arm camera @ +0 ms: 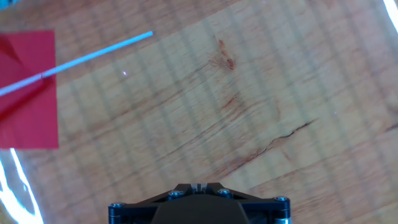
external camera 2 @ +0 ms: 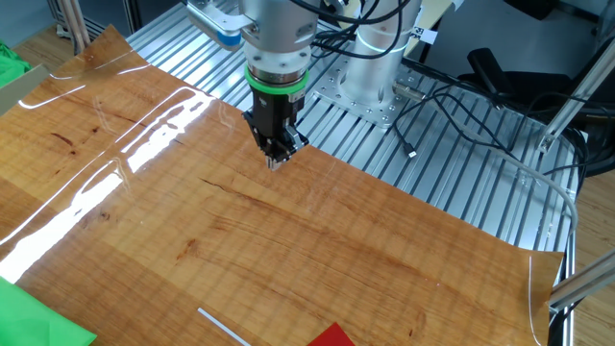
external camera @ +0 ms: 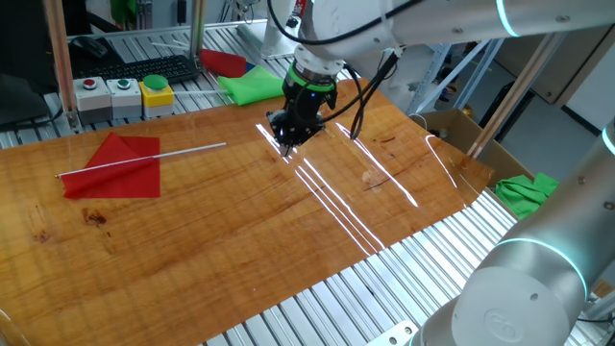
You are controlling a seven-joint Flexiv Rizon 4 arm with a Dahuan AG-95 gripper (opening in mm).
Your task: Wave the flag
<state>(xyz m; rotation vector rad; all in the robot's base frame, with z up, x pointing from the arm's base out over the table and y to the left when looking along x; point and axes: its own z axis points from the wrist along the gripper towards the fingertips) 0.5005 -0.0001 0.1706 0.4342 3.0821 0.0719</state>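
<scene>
The flag (external camera: 120, 163) lies flat on the wooden table (external camera: 231, 240) at the left: a red cloth with a thin white stick (external camera: 183, 151) that points right. In the other fixed view only the stick's tip (external camera 2: 219, 325) and a red corner (external camera 2: 333, 337) show at the bottom edge. The hand view has the cloth (arm camera: 28, 93) at upper left and the stick (arm camera: 99, 53) running to the right. My gripper (external camera: 287, 147) hovers well above the table, well to the right of the stick's free end, shut and holding nothing. It also shows in the other fixed view (external camera 2: 275, 161).
Another red cloth (external camera: 223, 62) and a green cloth (external camera: 252, 86) lie at the table's far edge behind the gripper. A button box (external camera: 123, 94) and a keyboard (external camera: 144, 69) stand at the back left. Another green cloth (external camera: 527, 190) and a cardboard box (external camera: 461, 130) sit off the right edge.
</scene>
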